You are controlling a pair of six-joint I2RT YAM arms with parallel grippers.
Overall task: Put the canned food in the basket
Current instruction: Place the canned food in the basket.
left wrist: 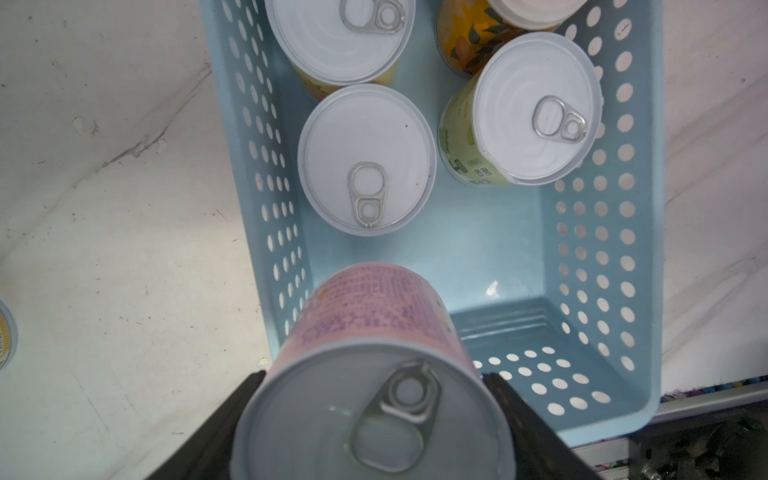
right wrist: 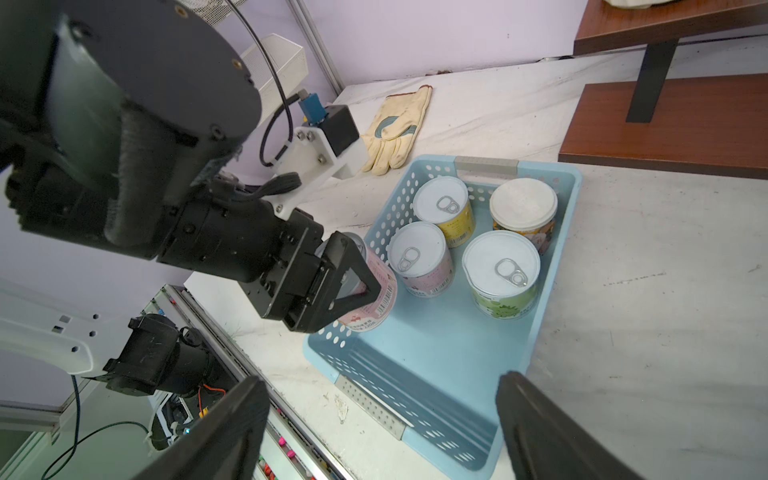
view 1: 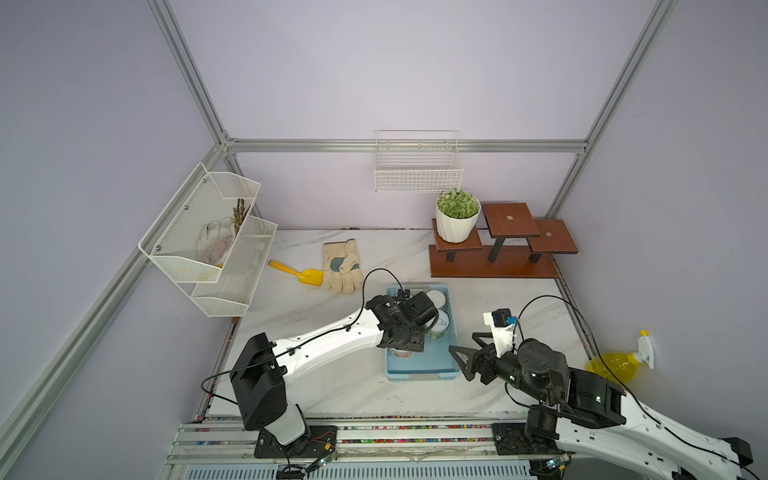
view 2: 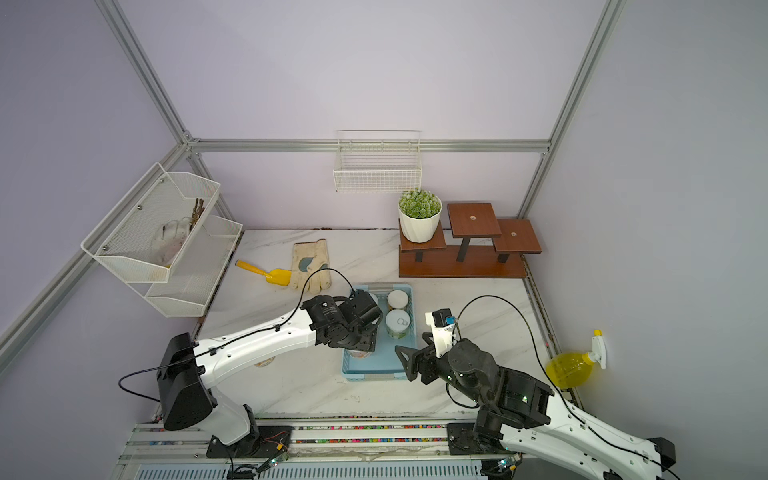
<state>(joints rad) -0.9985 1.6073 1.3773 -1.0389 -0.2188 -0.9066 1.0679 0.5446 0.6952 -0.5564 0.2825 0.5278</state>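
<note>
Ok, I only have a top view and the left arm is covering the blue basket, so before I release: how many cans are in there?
Observer: Four, all upright in the far half of the basket: a yellow-label can, a ringless can, a pink-label can and a green-label can.
Operator: What exactly is the left gripper holding?
Observer: The left gripper is shut on the held can, which has a pinkish label. It is clamped by its sides, pull ring towards the wrist.
Operator: Is it inside the walls?
Observer: It is tilted, and its base appears to be just inside the near corner on the robot's left. The floor beside it is bare. I cannot tell whether it touches down.
</note>
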